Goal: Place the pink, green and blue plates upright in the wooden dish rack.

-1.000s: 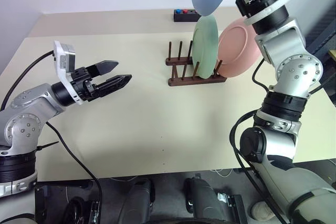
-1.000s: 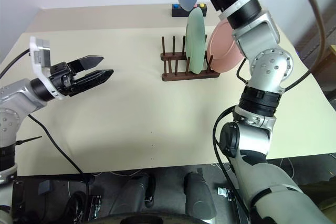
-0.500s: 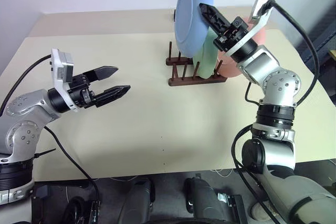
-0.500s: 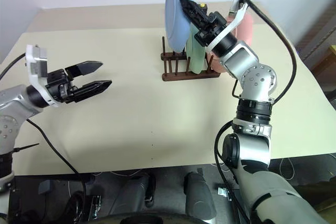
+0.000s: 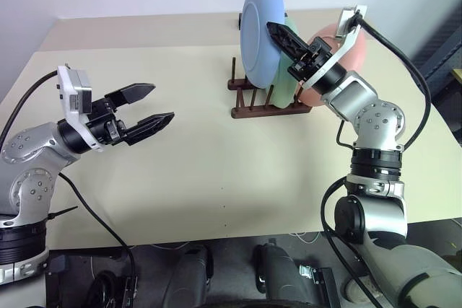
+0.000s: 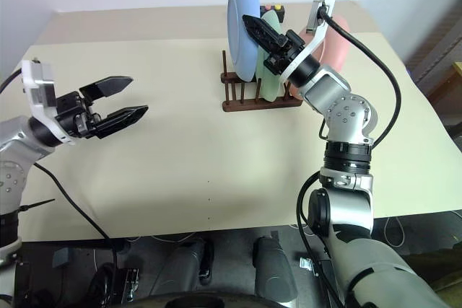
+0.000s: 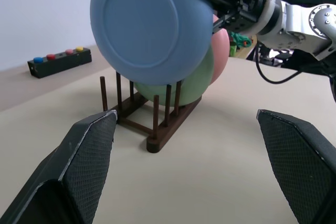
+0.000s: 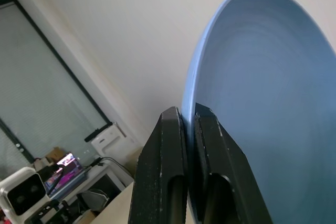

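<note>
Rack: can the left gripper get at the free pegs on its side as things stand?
Probably yes. The left gripper is open, with bare table between it and the rack. The blue plate, pinched by the right gripper, overhangs those pegs, so approach low.

The right tool (image 5: 278, 32) grips the blue plate (image 5: 260, 40) upright over the wooden dish rack (image 5: 268, 99).

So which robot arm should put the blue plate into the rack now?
The right one. Its fingers are already shut on the blue plate, held upright just above the wooden dish rack, beside the green plate. The left gripper is open, empty and far off.
</note>
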